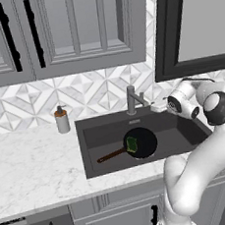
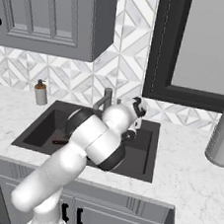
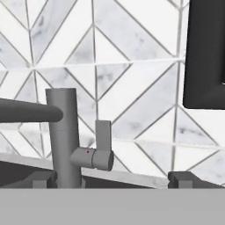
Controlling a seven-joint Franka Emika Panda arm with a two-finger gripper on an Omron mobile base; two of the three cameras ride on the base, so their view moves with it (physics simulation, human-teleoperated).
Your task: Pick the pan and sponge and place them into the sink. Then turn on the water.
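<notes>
Pan [image 1: 141, 142] and sponge [image 1: 132, 144] sit in the sink [image 1: 90, 137]; your claw [image 3: 112, 179], tips spread apart, faces the faucet lever [image 3: 103, 137] just below the centre of its view and could slide past without tipping it.

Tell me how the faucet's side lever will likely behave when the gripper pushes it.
The lever is a flat upright blade on a short barrel hub, so it probably pivots stiffly rather than bending. Its brushed grey metal face looks smooth, so a fingertip may slide off. The faucet post looks fixed and unlikely to tip.
</notes>
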